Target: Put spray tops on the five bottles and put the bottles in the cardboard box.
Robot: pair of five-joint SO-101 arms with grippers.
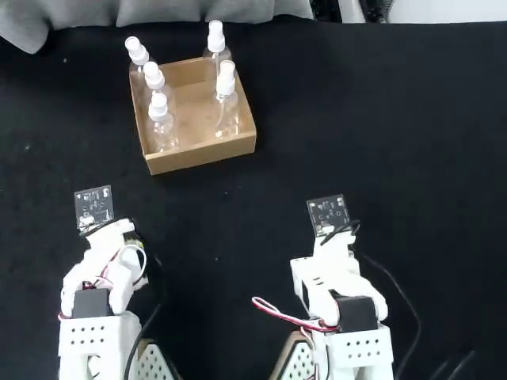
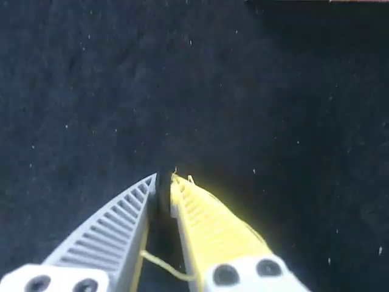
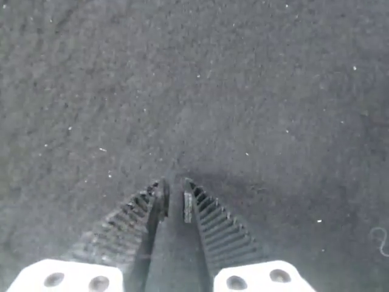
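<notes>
The cardboard box [image 1: 202, 152] sits at the far left of the black table. Three clear bottles with white spray tops stand inside it [image 1: 161, 119] [image 1: 226, 93] [image 1: 154, 79]. Two more capped bottles [image 1: 135, 52] [image 1: 215, 39] stand at its far edge; I cannot tell whether they are inside or just behind it. Both arms are folded back at the near edge, far from the box. My left gripper [image 2: 163, 179] is shut on nothing above bare cloth, its grey and yellow fingers meeting at the tips. My right gripper [image 3: 173, 190] is also shut with nothing in it.
The left arm [image 1: 103, 261] and right arm [image 1: 333, 269] each carry a small circuit board. A red and white cable [image 1: 277, 313] loops beside the right arm's base. Grey cloth [image 1: 158, 12] lies along the far edge of the table.
</notes>
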